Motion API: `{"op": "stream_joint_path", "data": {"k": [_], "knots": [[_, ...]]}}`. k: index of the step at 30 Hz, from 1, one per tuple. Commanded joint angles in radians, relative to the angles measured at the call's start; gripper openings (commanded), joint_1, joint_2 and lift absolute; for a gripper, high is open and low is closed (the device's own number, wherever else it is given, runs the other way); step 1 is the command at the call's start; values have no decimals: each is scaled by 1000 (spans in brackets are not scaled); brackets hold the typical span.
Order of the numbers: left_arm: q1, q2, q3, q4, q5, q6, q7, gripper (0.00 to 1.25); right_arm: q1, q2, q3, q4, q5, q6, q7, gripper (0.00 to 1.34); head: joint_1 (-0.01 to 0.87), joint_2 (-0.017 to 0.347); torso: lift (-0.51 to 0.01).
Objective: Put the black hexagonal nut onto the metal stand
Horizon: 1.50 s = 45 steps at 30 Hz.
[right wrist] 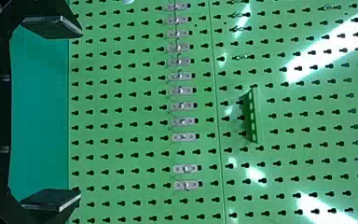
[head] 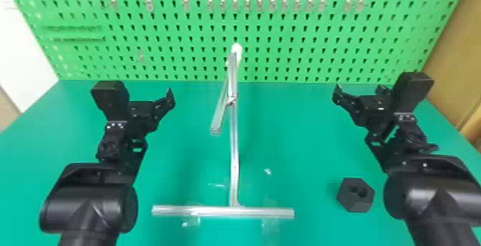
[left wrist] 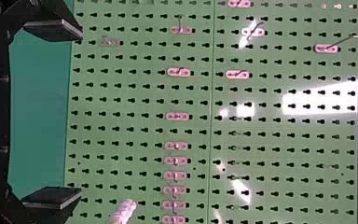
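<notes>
In the head view my left gripper (head: 139,93) is held over the table left of the metal stand (head: 233,156), with empty space between its spread fingers. My right gripper (head: 375,88) is open and empty on the stand's other side. The black hexagonal nut (head: 355,196) lies on the table at the lower right, beside the right forearm and apart from both grippers. The left wrist view has the left gripper (left wrist: 77,114) and the stand's pale tip (left wrist: 123,212); the right wrist view has the right gripper (right wrist: 77,114), its fingers wide apart.
A green pegboard (head: 286,54) with small clips rises behind the green table (head: 300,148). The stand's crossbar (head: 214,211) lies at the front, with clear tape (head: 270,224) near it. A slanted metal bar (head: 219,118) hangs from the post's upper part.
</notes>
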Motion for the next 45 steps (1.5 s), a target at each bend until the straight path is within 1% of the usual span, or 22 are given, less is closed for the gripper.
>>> {"op": "stream_joint_path", "data": {"k": [1, 14, 22, 26, 31, 35, 39, 42, 45], "knots": [[1, 0, 0, 0, 0, 0, 0, 1138, -1, -1, 3, -1, 0, 0, 0, 1243, 693, 81, -1], [4, 0, 0, 0, 2, 0, 0, 1138, -3, -6, 4, -1, 0, 6, 0, 1243, 693, 81, -1], [4, 0, 0, 0, 3, -2, 0, 1138, 8, -12, 4, -4, 15, 48, 0, 1243, 693, 81, -1], [4, 0, 0, 0, 5, -3, 0, 1138, 19, -20, 0, -4, 25, 69, 0, 1243, 693, 81, -1], [6, 0, 0, 0, 6, -3, 0, 1138, 26, -21, -11, -2, 37, 91, 0, 1246, 693, 81, -1], [4, 0, 0, 0, 5, -3, 0, 1137, 39, -29, -13, -2, 51, 123, 0, 1246, 693, 81, -1], [6, 0, 0, 0, 5, -3, 0, 1137, 48, -38, -22, 1, 71, 169, 21, 1243, 693, 81, -1], [6, 0, 0, 0, 6, -3, 0, 1137, 51, -37, -40, 17, 94, 189, 51, 1236, 693, 81, -1], [6, 0, 0, 0, 6, -3, 0, 1137, 55, -38, -51, 28, 117, 218, 63, 1224, 693, 81, -1]]}}
